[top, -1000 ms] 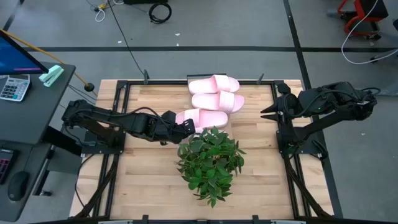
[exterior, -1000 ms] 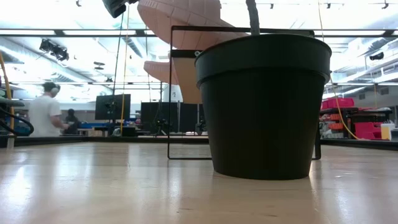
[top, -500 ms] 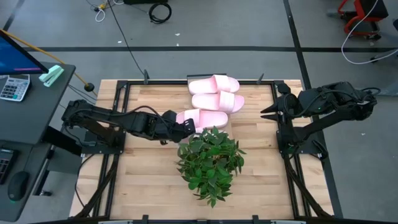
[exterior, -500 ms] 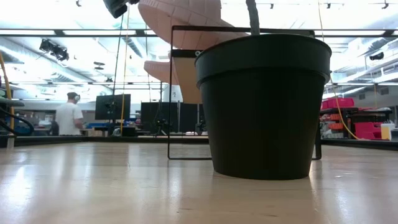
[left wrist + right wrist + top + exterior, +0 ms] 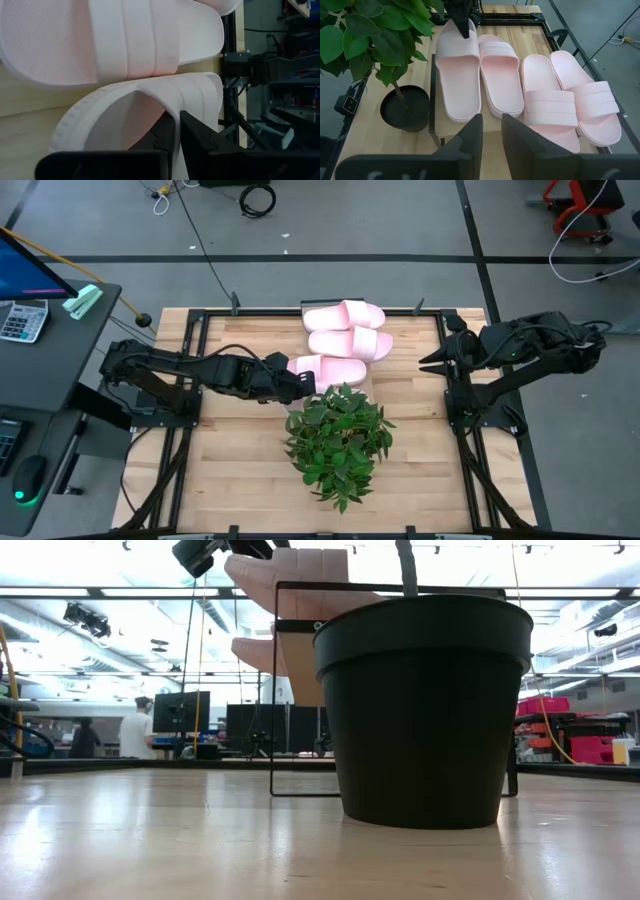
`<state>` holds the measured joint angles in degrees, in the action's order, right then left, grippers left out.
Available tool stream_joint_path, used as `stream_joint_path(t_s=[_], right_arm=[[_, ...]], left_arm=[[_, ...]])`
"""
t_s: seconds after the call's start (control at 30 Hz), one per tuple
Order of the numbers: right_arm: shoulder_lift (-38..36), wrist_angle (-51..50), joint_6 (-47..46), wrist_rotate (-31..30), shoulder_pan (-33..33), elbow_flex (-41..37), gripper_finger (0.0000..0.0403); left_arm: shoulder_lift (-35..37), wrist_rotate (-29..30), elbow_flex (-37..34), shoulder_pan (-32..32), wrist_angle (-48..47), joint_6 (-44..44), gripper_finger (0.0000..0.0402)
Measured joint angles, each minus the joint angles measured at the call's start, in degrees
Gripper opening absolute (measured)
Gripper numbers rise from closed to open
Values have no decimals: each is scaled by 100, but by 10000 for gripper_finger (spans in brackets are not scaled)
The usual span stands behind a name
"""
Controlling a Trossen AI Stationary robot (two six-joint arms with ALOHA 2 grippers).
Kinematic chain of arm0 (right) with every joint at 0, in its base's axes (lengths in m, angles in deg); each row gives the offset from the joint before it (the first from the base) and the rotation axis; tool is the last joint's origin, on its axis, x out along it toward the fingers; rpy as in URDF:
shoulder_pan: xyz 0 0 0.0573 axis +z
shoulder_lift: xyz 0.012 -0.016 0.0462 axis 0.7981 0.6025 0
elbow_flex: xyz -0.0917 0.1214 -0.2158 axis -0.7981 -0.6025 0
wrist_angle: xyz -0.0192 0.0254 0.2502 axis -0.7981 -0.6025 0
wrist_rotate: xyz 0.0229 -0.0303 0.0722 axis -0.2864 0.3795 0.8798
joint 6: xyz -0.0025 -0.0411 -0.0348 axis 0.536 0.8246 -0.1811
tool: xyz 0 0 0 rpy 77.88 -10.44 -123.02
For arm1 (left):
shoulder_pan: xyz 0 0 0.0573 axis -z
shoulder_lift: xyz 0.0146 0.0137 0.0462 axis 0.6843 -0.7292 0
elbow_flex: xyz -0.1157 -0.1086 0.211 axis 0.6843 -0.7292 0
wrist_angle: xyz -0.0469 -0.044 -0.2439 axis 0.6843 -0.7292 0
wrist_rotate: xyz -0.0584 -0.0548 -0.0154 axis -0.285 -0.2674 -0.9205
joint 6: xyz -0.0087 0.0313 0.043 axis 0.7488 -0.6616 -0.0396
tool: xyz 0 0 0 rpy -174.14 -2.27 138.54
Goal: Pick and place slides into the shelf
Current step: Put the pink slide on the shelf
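Note:
My left gripper (image 5: 300,383) is shut on one pale pink slide (image 5: 332,368) at the near end of the row, beside the plant. The slide hangs tilted at the shelf's dark frame (image 5: 272,690). Three more slides (image 5: 500,80) (image 5: 547,100) (image 5: 592,95) lie side by side, soles down, on the shelf's wooden top (image 5: 492,122). My right gripper (image 5: 426,361) waits high at the table's right side. It points toward the slides, its fingers a little apart with nothing between them. My left gripper pinches the edge of the slide's broad strap (image 5: 172,111) between its two fingers, one finger (image 5: 161,137) under the strap and the other (image 5: 196,137) on its ribbed outer face. It comes slanting down from the table's left. The slide is tilted, its sole (image 5: 300,595) clear of the table.
A potted green plant (image 5: 340,438) in a black pot (image 5: 425,710) stands at the table's middle, close by the held slide and the shelf frame. Bare wood (image 5: 240,470) lies left and right of it. In the low view, people (image 5: 137,730) stand far off in the room.
My left gripper has rolled about its own pointing line, staying nearly in place. The held slide has turned with it: from the low view, less of the sole's underside shows and the ribbed strap has come into sight. A person in the background has walked rightward.

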<state>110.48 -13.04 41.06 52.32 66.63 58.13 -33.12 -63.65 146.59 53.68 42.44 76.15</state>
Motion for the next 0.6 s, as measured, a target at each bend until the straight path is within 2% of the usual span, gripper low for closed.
stream_joint_path(t_s=[0.6], right_arm=[[-1,0,-306,125,-1,0,77]], left_arm=[[-9,-86,0,66,289,-52,34]])
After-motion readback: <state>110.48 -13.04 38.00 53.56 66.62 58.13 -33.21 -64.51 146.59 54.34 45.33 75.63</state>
